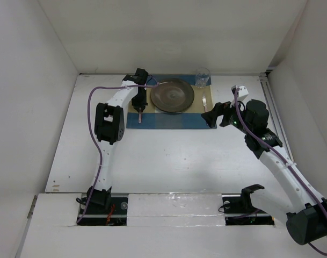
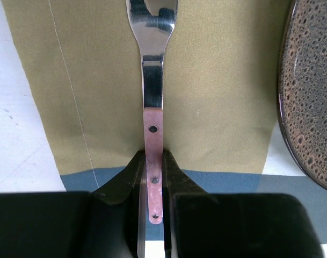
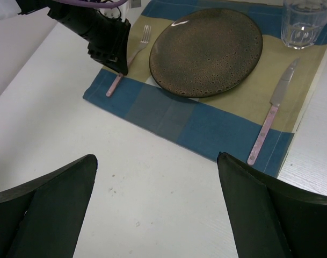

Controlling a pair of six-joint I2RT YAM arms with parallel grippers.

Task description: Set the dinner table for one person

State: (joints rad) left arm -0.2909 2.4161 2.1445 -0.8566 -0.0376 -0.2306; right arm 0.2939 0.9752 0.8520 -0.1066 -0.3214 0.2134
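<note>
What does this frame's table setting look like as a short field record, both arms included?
base: blue-and-tan cloth placemat on white matte tabletop
centre: dark speckled round plate
left of plate: steel fork with pink handle
right of plate: pink-handled steel knife
far right corner: clear drinking glass
left fingers: closed on the fork's handle
right fingers: open, holding nothing

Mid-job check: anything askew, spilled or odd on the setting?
Nothing stands out: the fork lies left of the plate, knife right, glass upright, all on the placemat; the left claw grips the fork's handle.
</note>
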